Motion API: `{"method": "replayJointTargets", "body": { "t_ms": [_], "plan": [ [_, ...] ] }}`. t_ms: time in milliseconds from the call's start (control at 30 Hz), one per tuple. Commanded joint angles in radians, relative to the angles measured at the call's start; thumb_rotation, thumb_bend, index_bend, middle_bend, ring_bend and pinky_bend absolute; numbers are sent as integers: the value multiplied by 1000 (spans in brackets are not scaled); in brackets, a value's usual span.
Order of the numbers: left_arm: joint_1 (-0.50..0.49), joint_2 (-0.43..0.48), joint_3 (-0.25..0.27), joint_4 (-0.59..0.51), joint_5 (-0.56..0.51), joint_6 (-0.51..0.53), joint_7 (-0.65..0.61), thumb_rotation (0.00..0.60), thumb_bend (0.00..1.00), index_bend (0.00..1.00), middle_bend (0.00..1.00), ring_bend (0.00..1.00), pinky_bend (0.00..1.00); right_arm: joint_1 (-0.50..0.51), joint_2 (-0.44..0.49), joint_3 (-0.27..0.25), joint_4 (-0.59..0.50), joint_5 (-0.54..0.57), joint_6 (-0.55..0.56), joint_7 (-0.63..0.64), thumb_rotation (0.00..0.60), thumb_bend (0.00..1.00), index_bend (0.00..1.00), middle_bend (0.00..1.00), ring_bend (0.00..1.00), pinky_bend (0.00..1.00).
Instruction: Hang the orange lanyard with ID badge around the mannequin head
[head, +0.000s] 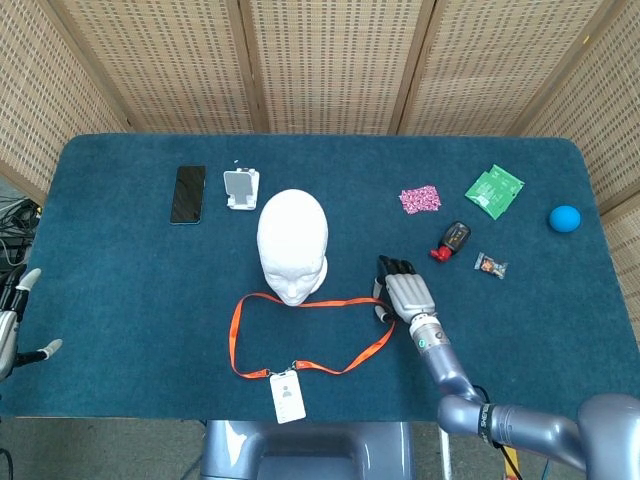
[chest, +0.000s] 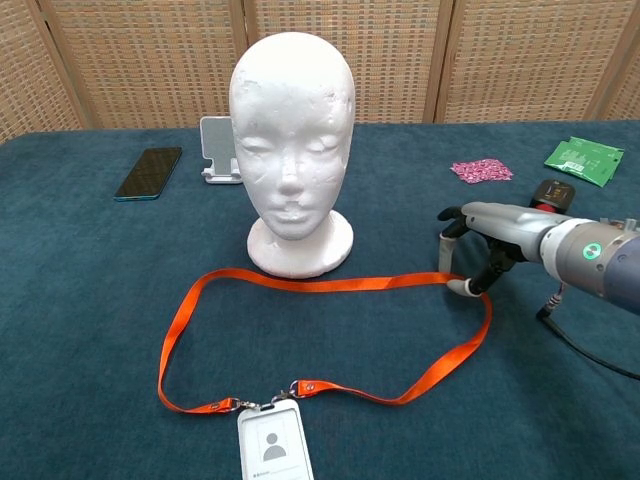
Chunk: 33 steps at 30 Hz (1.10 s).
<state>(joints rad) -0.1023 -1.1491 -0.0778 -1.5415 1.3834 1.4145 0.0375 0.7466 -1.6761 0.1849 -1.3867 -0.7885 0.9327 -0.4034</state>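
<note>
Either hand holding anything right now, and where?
Nothing held. The right hand rests half open by the orange lanyard's right bend; the left hand is empty at the table edge.

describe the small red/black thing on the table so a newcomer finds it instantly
Start at the white mannequin head mid-table and look toward the blue ball at the far right edge. About halfway along lies the small red-and-black gadget, just beyond the right hand. Its neighbours are flat packets: pink, green, and a tiny clear wrapper.

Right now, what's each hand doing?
Left hand: open, holding nothing, at the table's left edge.
Right hand: half open, fingers resting at the orange lanyard, not gripping it.
</note>
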Motion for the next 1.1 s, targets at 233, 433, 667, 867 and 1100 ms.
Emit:
{"method": "replayJointTargets", "body": {
  "t_ms": [233, 433, 667, 867, 1100],
  "plan": [
    [0, 1, 0, 1, -2, 0, -3, 600, 0, 0, 0, 0, 0, 1, -26, -2, 26, -14, 12, -9, 600, 567, 607, 0, 0, 0],
    [-2, -1, 2, 0, -2, -3, 1, 600, 0, 0, 0, 0, 0, -3, -31, -5, 38, -26, 15, -13, 600, 588, 654, 0, 0, 0],
    [-19, -6, 0, 1, -4, -28, 8, 600, 0, 0, 0, 0, 0, -18, -4, -8, -4, -65, 13, 17, 600, 620, 670, 0, 0, 0],
    [-101, -21, -38, 4, 17, -86, 36, 600, 0, 0, 0, 0, 0, -41, 51, -15, -68, -119, 10, 65, 600, 630, 684, 0, 0, 0],
    [-257, -82, -57, 58, 90, -239, -3, 600, 30, 0, 0, 0, 0, -53, 95, -22, -126, -151, 10, 83, 600, 667, 685, 0, 0, 0]
  ]
}}
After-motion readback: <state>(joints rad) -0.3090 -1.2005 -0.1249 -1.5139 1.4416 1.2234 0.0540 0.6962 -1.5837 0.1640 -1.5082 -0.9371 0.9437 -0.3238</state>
